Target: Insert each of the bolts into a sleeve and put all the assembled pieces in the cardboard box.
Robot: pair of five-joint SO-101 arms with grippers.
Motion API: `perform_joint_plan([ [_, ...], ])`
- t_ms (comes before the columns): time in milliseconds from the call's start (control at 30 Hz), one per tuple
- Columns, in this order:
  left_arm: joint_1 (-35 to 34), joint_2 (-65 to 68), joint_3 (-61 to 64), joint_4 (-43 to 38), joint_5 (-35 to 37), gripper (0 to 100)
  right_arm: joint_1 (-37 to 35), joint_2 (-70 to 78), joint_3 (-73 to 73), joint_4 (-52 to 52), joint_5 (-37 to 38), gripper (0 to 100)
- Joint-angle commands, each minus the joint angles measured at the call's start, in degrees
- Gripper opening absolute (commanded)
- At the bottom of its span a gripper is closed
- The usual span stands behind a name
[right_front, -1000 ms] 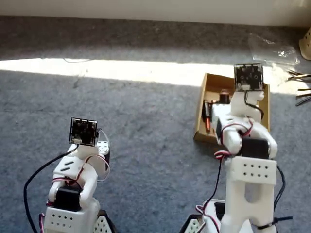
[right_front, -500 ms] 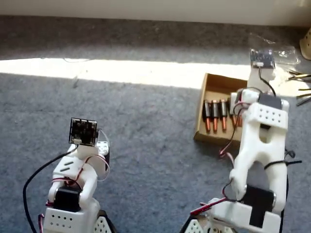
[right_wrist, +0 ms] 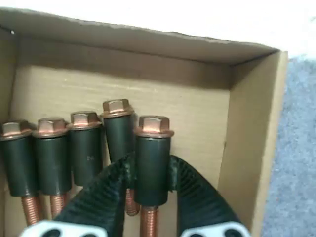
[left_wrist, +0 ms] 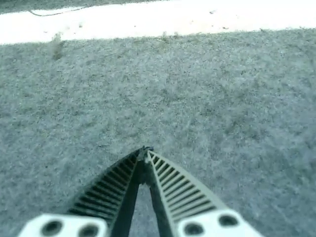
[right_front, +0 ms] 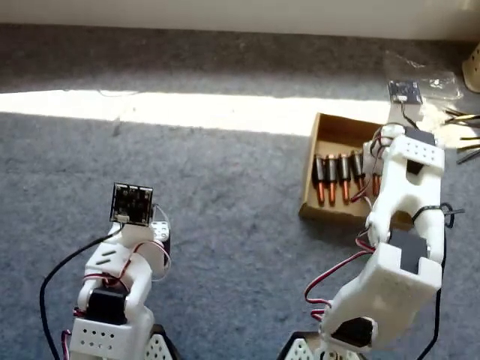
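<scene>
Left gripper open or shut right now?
Shut. The left gripper has its fingertips touching, with nothing between them, over the carpet.

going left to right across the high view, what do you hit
left arm → left wall of the cardboard box → row of sleeved bolts → right arm

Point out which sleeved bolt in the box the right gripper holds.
The end bolt, nearest the side wall of the box: it sits between the right gripper's fingers. The other four lie free beside it.
</scene>
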Motion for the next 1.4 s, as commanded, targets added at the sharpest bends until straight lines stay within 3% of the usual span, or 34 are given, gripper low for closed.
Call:
perform_joint_plan([
  [0, -0.40, -0.57, 0.92, -3.52, -0.53, 1, 0.22, -1.01, -3.38, 0.13, 0.79, 0.6],
  [367, -0.40, -0.57, 2.42, -5.63, -0.53, 1, -0.48, -0.92, 0.75, 3.65, 0.79, 0.9],
  [600, -0.40, -0.57, 2.42, -5.54, -0.53, 1, -0.40, -1.01, 1.54, 3.74, 0.70, 15.6],
  [900, 0.04, -0.57, 1.89, -5.71, -0.26, 1, -0.66, -1.54, 1.19, 4.26, 0.62, 15.7],
  [1167, -0.40, -0.57, -0.75, -5.45, -0.18, 1, -5.05, -5.93, -8.04, 19.91, 0.35, 15.6],
  [1367, -3.82, -0.57, -3.65, -5.45, -0.18, 1, -8.31, -12.26, -11.38, 22.55, 0.26, 15.6],
])
